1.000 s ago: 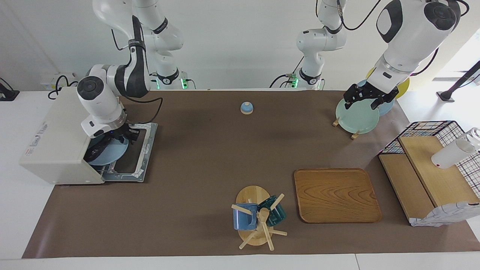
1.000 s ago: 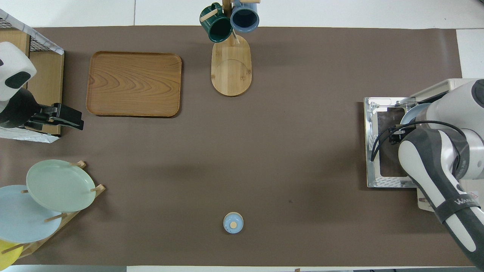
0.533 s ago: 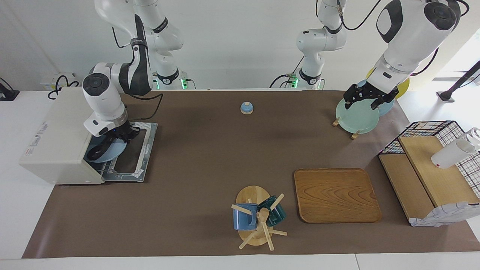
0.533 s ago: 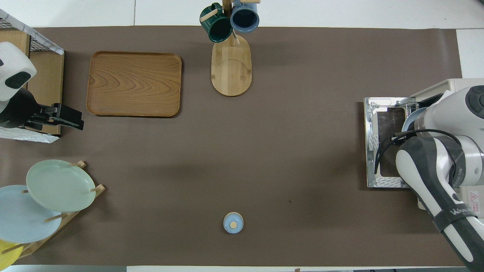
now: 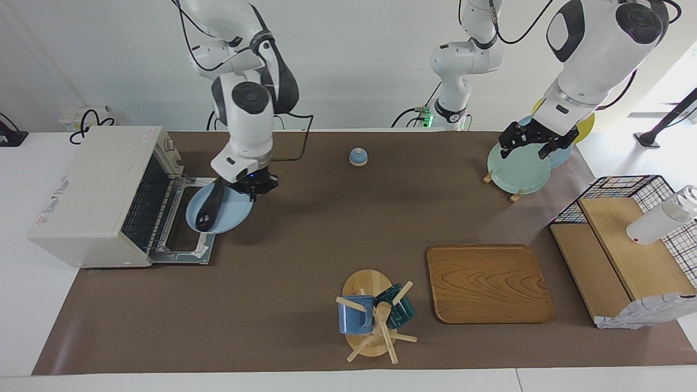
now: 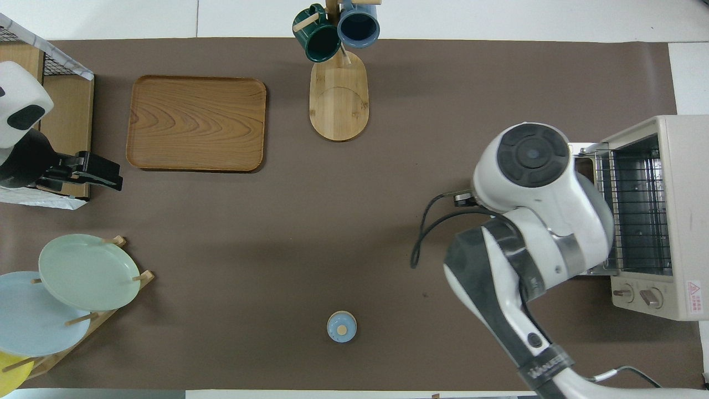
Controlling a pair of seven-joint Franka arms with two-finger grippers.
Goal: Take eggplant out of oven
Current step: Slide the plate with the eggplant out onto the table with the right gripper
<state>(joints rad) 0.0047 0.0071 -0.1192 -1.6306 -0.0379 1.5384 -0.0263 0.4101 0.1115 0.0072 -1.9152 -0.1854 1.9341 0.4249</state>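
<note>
A cream-white toaster oven (image 5: 92, 190) sits at the right arm's end of a brown-covered table (image 5: 305, 228), its door (image 5: 185, 239) folded down flat and its wire rack (image 6: 637, 210) showing inside. The right gripper (image 5: 255, 184) hangs just outside the oven, over the open door's edge, its fingers pinched on the rim of a light blue plate (image 5: 231, 215). The dark purple eggplant (image 5: 209, 209) lies lengthwise on that plate, out of the oven cavity. In the overhead view the right arm covers both plate and eggplant.

The left gripper (image 5: 533, 142) waits beside a rack of plates (image 5: 517, 170) at the left arm's end of the table, fingers spread and holding nothing.

A small blue bell (image 5: 358, 156) stands near the robots' edge at mid-table. Farther from the robots are a wooden tray (image 5: 487, 283) and a mug tree (image 5: 375, 316) with a blue and a green mug.
</note>
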